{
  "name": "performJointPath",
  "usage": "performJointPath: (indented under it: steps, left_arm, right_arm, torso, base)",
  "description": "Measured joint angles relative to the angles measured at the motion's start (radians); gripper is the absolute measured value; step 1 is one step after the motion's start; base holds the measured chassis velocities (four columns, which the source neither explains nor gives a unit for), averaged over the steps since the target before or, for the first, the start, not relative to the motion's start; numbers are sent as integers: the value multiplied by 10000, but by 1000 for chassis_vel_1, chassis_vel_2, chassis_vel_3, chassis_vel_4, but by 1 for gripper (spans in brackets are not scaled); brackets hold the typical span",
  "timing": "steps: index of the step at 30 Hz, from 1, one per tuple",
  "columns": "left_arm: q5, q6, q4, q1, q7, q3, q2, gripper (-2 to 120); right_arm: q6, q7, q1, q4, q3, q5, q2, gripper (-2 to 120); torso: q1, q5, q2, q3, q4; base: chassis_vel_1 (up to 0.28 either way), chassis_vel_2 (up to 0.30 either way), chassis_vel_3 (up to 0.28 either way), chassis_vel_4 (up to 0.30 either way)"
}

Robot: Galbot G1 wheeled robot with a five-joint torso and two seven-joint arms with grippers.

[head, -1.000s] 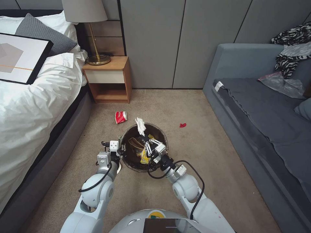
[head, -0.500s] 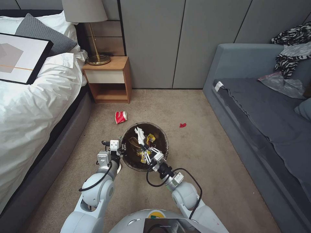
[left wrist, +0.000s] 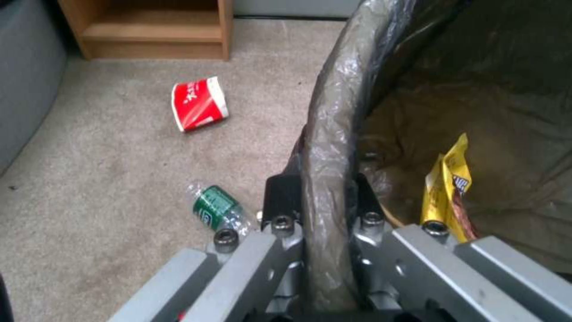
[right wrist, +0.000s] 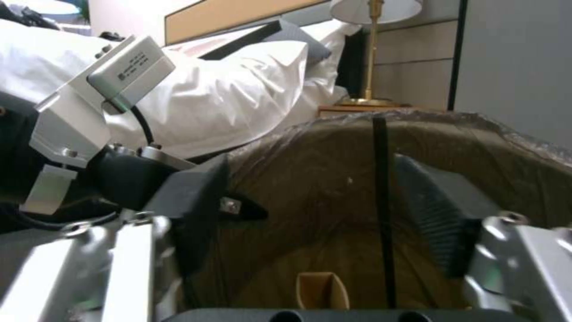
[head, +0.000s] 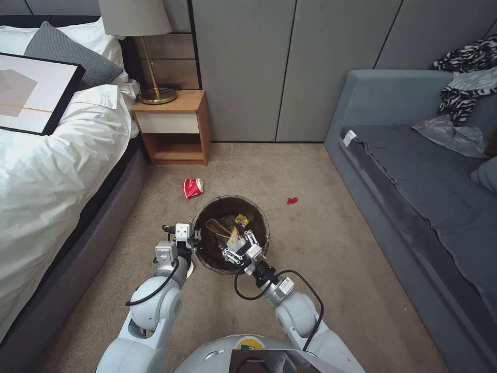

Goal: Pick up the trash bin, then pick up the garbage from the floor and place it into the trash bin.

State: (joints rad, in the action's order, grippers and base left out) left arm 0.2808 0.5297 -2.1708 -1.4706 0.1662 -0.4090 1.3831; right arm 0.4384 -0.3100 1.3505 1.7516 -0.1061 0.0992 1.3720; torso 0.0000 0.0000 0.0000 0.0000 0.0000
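Bin: your trash bin (head: 231, 233) sits on the carpet (head: 321, 243) before you.
Left gripper (left wrist: 321, 210): jaws clamped on its rim.
Right gripper (head: 237, 246): over the bin mouth, jaws wide, empty.
Litter: red cup (head: 193, 187) lies beyond the bin; bottle (left wrist: 217, 210) beside it.

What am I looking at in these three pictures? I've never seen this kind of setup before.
A two-armed wheeled robot tidying a bedroom. The wide picture is from its head, looking down; the other two come from cameras on each wrist. Its left tool clamps the rim of the trash bin, lined with a dark bag. Its right tool hangs open over the bin, holding nothing. A yellow wrapper lies inside. On the carpet lie a red cup, a green-labelled bottle and a small red scrap.
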Motion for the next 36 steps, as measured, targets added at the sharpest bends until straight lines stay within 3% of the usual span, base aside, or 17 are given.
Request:
performJointPath:
  steps: [8, 24, 25, 28, 31, 36]
  left_arm:
    - [5, 5, 4, 13, -1, -13, -6, 3]
    - [10, 6, 21, 7, -8, -69, -24, 3]
    - [3, -6, 25, -20, -12, -134, -35, 3]
    - [1, -15, 31, -30, -15, -161, -40, 3]
    - [6, -49, 35, -50, -30, -269, -69, 3]
    - [20, -64, 38, -51, -34, -319, -80, 3]
  right_arm:
    - [16, -7, 23, 134, -26, 8, 6, 97]
    - [337, 623, 443, 1656, -737, -76, 180, 100]
    - [355, 1261, 651, 2195, -1178, -295, 268, 100]
    - [348, 1526, 806, 2400, -1340, -362, 286, 100]
    - [177, 2470, 1347, 2971, -1864, -459, 327, 100]
    - [183, 2790, 1536, 2994, -2246, -524, 399, 100]
  torso:
    - [0, 0, 0, 0, 0]
    - [0, 1, 0, 0, 2]
    - [0, -1, 0, 0, 1]
    - [0, 1, 0, 0, 0]
    - [0, 0, 0, 0, -1]
    - [0, 1, 0, 0, -1]
  base:
    - [0, 0, 0, 0]
    - [0, 0, 0, 0]
    - [0, 0, 0, 0]
    - [0, 0, 0, 0]
    - [0, 0, 0, 0]
    - [0, 0, 0, 0]
